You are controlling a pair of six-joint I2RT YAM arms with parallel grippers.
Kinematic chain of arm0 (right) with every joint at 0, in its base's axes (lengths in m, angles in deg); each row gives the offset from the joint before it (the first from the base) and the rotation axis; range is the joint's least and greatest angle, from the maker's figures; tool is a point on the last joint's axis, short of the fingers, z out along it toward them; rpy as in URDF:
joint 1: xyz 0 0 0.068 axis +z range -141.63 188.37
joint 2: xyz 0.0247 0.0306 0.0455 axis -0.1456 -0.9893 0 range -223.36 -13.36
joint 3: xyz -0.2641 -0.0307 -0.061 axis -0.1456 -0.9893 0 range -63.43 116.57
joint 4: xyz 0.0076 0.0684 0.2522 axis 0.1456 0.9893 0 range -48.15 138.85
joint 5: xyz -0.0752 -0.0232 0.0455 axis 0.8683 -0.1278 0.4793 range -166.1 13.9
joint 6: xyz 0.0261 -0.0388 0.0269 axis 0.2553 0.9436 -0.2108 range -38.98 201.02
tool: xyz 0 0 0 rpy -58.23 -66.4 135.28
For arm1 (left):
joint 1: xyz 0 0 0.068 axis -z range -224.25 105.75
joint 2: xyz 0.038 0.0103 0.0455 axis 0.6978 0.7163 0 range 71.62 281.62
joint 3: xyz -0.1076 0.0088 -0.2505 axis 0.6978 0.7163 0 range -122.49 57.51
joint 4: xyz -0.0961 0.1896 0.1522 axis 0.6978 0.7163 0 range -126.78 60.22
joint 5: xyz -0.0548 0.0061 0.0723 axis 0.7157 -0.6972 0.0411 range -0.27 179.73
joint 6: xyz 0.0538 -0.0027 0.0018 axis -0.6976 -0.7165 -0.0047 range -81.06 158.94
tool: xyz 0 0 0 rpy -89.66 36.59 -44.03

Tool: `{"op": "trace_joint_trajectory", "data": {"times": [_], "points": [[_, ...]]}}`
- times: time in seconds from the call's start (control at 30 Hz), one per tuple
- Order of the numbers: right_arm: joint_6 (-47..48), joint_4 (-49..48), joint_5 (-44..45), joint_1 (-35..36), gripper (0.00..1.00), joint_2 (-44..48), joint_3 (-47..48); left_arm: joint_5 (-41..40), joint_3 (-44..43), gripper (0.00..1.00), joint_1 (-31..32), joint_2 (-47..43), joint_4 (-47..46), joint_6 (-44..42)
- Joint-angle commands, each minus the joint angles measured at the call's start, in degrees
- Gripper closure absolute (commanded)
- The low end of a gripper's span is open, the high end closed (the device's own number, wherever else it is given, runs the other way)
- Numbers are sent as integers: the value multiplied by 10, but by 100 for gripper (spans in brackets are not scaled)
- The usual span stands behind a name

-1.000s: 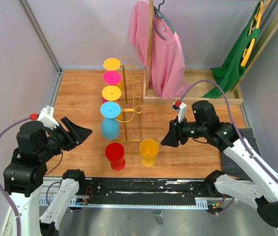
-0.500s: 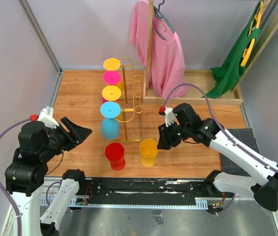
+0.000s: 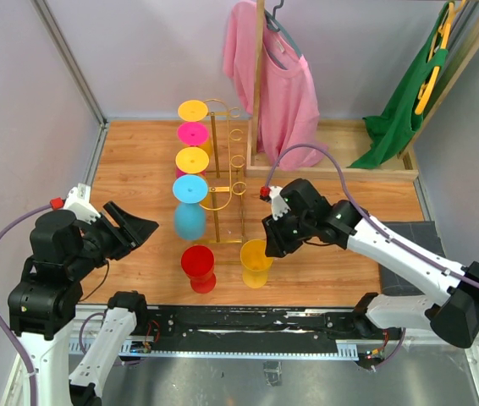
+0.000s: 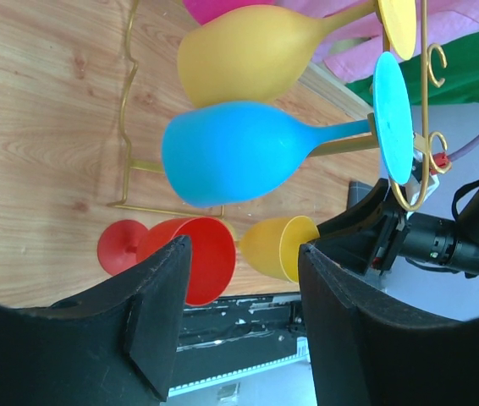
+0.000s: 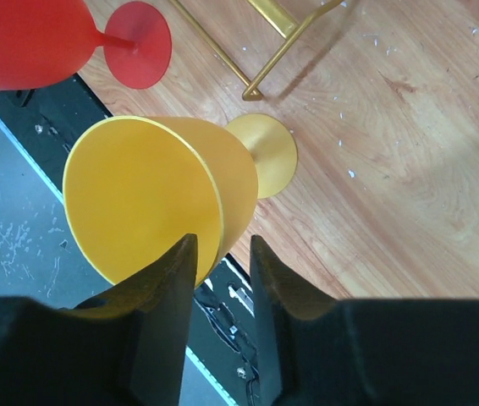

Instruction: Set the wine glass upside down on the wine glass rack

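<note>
Standing upright by the table's [image 3: 138, 169] near edge, just in front of the wine glass rack [image 3: 216, 178] and beside a red glass [image 3: 197, 266], the yellow wine glass [image 3: 256, 259] has its rim between the parted, unclenched jaws of the right gripper [image 3: 272, 240], whose arm stretches low to the left. A second ago that gripper hung a little right of the glass. The left gripper [image 3: 138, 227], jaws apart and empty, has stayed raised over the near left corner.
</note>
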Motion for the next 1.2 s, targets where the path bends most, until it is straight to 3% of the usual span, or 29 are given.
{"op": "trace_joint_trajectory", "data": {"times": [0.0, 0.13, 0.37, 0.57, 0.93, 1.17], "points": [[6, 18, 36, 22, 71, -11, 17, -3, 3, 42, 3, -6, -15, 3], [4, 28, 54, 24, 78, -10, 15, -4, 3, 42, 3, -8, -14, 4], [-2, 58, 99, 24, 99, 17, 25, -4, 0, 42, 3, -8, -16, 7], [-4, 115, 162, 25, 99, 61, 56, -8, -12, 42, 3, -1, -15, 0], [14, 224, 359, 26, 99, 141, 227, -59, -93, 43, 3, 28, -6, -17], [60, 172, 423, 27, 99, 156, 326, -83, -146, 42, 3, 49, -10, -6]]}}
